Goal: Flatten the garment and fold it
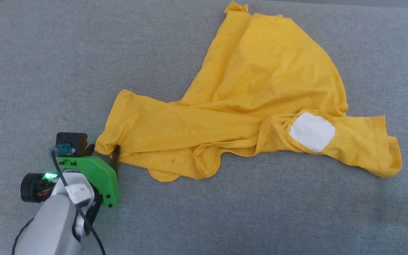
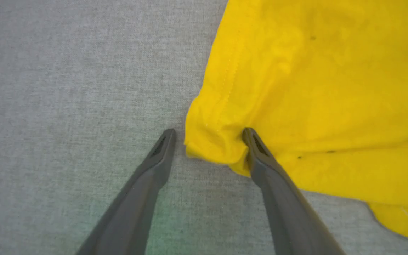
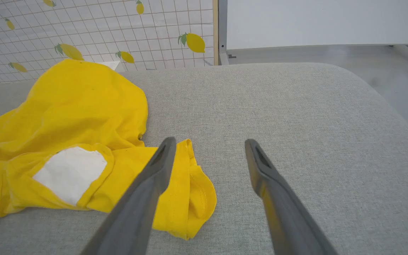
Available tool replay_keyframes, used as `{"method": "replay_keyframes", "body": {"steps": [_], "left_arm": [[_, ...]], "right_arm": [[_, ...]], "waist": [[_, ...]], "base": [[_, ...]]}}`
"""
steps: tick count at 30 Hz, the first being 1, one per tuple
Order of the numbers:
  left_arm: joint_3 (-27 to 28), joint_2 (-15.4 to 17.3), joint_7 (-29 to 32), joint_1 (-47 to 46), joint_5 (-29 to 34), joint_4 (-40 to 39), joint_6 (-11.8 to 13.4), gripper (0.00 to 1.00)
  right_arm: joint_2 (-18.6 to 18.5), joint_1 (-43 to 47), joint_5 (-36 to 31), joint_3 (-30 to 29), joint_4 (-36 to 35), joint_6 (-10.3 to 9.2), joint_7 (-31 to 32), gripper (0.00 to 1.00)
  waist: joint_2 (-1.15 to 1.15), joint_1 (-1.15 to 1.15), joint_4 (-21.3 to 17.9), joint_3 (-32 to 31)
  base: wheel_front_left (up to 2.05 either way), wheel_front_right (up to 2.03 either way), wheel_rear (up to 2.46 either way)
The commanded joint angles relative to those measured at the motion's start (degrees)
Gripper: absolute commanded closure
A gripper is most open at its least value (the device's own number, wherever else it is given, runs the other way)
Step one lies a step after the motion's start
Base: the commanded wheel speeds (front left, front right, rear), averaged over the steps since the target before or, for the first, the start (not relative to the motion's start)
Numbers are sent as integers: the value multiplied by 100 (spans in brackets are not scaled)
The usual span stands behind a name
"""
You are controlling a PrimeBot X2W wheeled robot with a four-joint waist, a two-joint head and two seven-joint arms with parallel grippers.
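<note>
Shirt: the garment (image 1: 260, 88) is lying crumpled on the grey cushion (image 1: 48, 71), bunched up, with a white patch (image 1: 312, 131) showing toward our right.
Left pincer: our left gripper (image 2: 208, 136) is spread wide and straddles the shirt's near-left corner. One finger touches the cloth, but nothing is pinched yet.
Right pincer: our right gripper (image 3: 209, 143) is gaping too, holding nothing, just beside the right sleeve end.
Why: we reckon we're lining up on opposite ends so we can pull it taut.
Stage: early days, no fold made.
</note>
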Motion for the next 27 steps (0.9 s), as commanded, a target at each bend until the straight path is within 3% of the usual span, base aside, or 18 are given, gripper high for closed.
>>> {"method": "replay_keyframes", "body": {"steps": [1,2,5,9,15,23,27], "left_arm": [[-85,-33,126,52,-101,245,-90,18],[-100,-65,127,44,-165,313,-162,97],[-147,-139,105,14,-315,442,-369,100],[-50,-198,-217,-20,-368,374,-353,100],[426,-350,-842,430,-571,-489,87,100],[1175,-505,-1240,2052,-742,-2028,1022,100],[1229,-576,-1284,2590,-776,-2516,1154,100]], "right_arm": [[0,19,-14,-3,-37,-8,14,0],[0,18,-14,-4,-38,-8,21,0],[0,17,-15,-13,-43,-8,38,0],[0,15,-17,-27,-42,-8,51,0],[0,24,10,-7,19,-8,55,0],[0,279,-13,-66,269,-8,346,0],[0,377,-42,-119,299,-8,479,0]], "waist": [[0,0,-21,-1],[0,0,-29,-8],[0,0,-31,-26],[0,0,-7,-118],[0,0,24,-345],[0,0,70,-462],[0,0,169,-405]], "base": [[0,0,0],[0,0,0],[0,0,0],[0,0,0],[0,0,0],[0,0,0],[0,0,0]]}}
